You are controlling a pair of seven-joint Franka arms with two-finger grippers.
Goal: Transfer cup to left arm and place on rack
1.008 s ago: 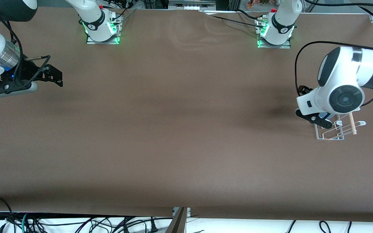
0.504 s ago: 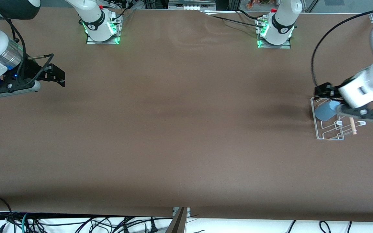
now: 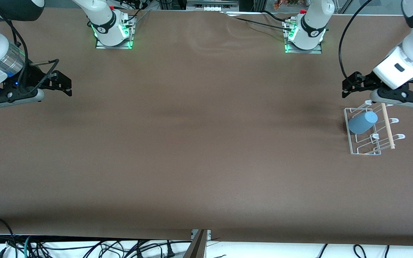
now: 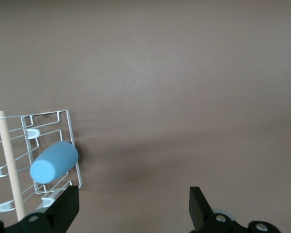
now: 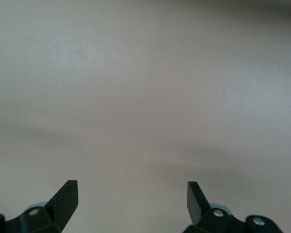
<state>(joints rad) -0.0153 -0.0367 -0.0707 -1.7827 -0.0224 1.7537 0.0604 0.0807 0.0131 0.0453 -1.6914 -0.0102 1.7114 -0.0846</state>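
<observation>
The cup [image 3: 362, 122] lies tilted on the rack [image 3: 351, 147], at about 7 o'clock from the empty, spread left gripper [image 3: 351, 86] just above it. The right gripper [image 3: 65, 84] waits released, well apart.

My front camera sits high, facing both bases along the frame's top edge, taking in the whole table [image 3: 199, 143]. My left wrist camera looks down past its fingertips at the rack [image 4: 48, 160] in its lower left, the same rack [image 3: 368, 132] seen at the front view's right. My right wrist camera shows only bare tabletop.
</observation>
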